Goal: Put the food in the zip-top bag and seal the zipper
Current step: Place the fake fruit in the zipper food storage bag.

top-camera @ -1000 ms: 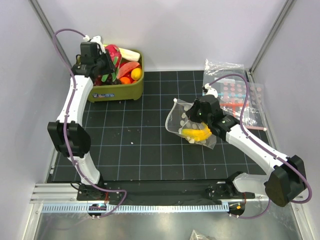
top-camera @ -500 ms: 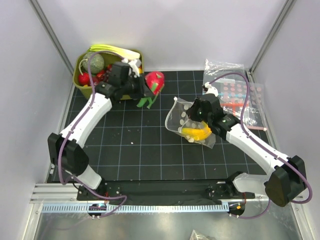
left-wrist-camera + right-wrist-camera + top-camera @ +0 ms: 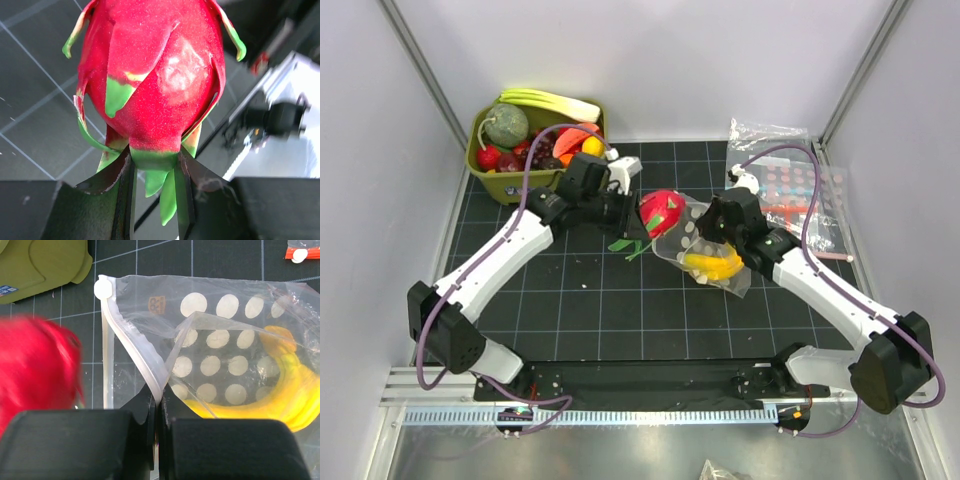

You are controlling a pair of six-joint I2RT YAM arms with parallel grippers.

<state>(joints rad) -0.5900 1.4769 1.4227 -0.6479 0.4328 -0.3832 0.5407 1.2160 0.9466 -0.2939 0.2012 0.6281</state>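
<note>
My left gripper (image 3: pixel 632 213) is shut on the green stem end of a pink-red dragon fruit (image 3: pixel 661 212) and holds it above the mat, right at the left side of the zip-top bag (image 3: pixel 692 238). In the left wrist view the fruit (image 3: pixel 150 75) fills the frame above the gripper (image 3: pixel 154 162). My right gripper (image 3: pixel 712 228) is shut on the upper lip of the bag's zipper (image 3: pixel 132 340) and holds the mouth lifted open. The cream-dotted bag (image 3: pixel 225 335) holds a yellow banana (image 3: pixel 295 395). The fruit shows blurred at the left (image 3: pixel 37 370).
A green bin (image 3: pixel 485 183) with several toy fruit and vegetables stands at the back left; its corner shows in the right wrist view (image 3: pixel 40 265). Clear bags with pink-red dots (image 3: pixel 790 185) lie at the back right.
My left arm has lifted the dragon fruit out of the bin and carried it right and nearer, up to the bag's mouth. The right arm and bag have stayed still.
</note>
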